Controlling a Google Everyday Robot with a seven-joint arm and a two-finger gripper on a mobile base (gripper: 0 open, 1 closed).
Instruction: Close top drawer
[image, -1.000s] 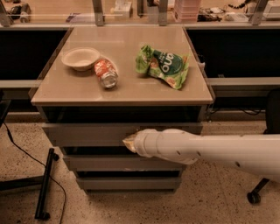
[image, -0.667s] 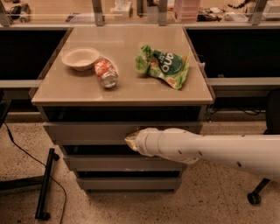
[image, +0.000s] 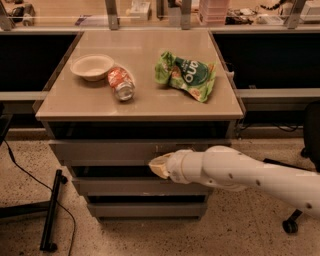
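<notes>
Tool (image: 159, 166) tip at top drawer (image: 100, 150) front, near centre; how open, can't tell. Best pushed straight toward far side, kept square, until flush under tabletop (image: 140, 107).

Arm (image: 240, 172) outstretched leftward, jaws low-centre

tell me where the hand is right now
In the camera view, the hand is low and near the middle, against the lower edge of the top drawer front. Its white arm reaches in from the right.
</notes>
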